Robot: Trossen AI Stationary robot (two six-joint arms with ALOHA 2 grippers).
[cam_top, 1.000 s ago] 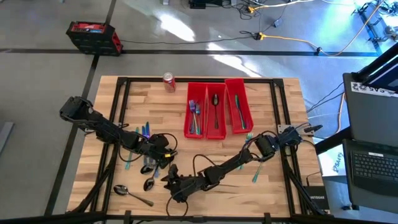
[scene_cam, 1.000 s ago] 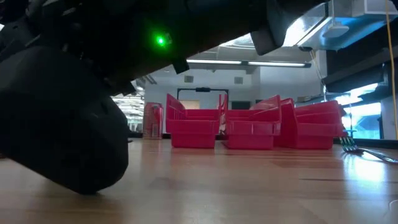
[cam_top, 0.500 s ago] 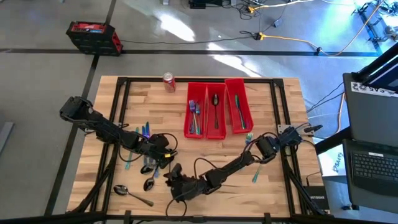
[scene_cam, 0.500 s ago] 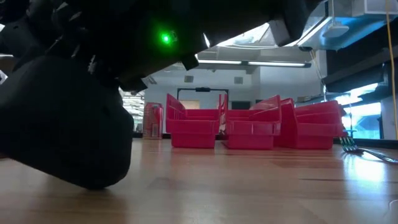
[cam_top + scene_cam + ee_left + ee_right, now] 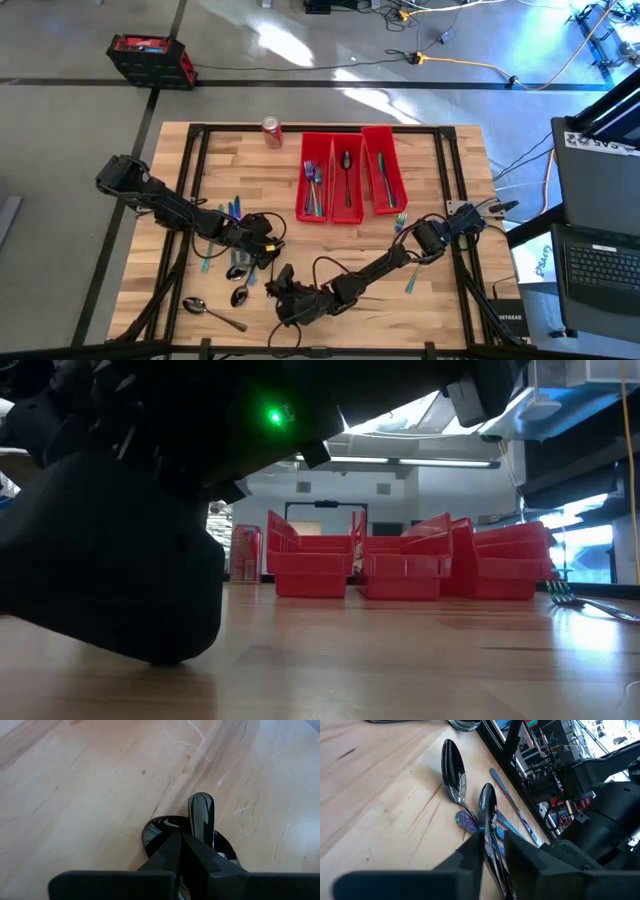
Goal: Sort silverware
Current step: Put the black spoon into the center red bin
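Silverware: loose spoons lower left of worktop in high view.
Right gripper: closing over one spoon handle; neighbours touch it, may drag along.
Left gripper: pressed together over a spoon; arms close, could collide.

From table height, my right arm blocks the near-left silverware. My left gripper covers part of a spoon; the red bins hold forks on the left and a spoon in the middle.
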